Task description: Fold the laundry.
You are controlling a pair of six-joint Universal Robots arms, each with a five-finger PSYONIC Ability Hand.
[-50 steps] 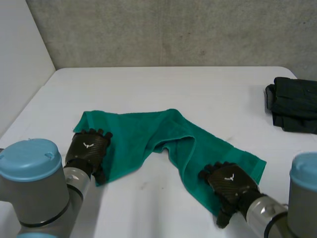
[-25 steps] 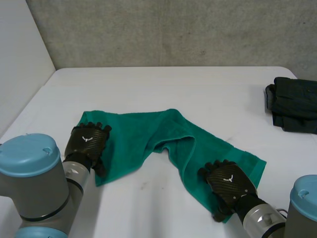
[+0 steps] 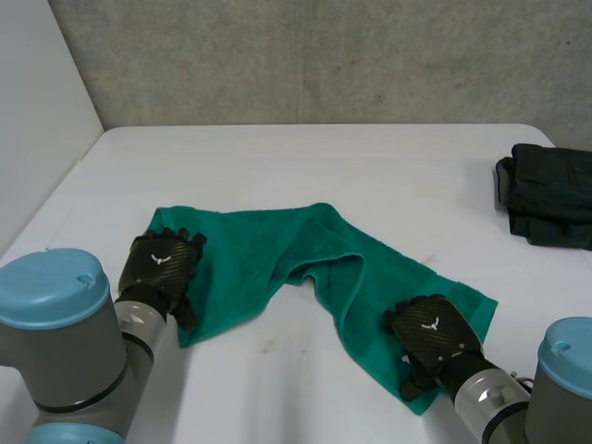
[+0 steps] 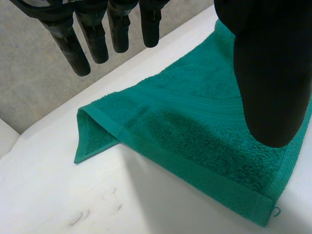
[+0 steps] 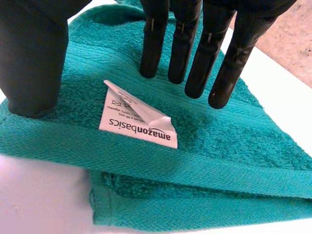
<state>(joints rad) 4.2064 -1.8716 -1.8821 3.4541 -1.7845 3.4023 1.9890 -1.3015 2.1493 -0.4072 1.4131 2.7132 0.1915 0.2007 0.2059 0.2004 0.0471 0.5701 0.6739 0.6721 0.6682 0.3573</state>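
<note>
- Green terry-cloth towel [image 3: 277, 250]: fuzzy looped pile, flat-woven hem band.
- White rectangular care label [image 5: 138, 123]: smooth, creased.
- White table [image 3: 324, 166]: smooth, matt.
- Black folded cloth [image 3: 546, 194], right edge of frame: matt.
- Grey wall [image 3: 324, 55]: rough concrete.

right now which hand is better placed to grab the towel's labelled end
Right hand: open over that end of the green towel, white label between thumb and fingers. Left hand is at the other end.
</note>
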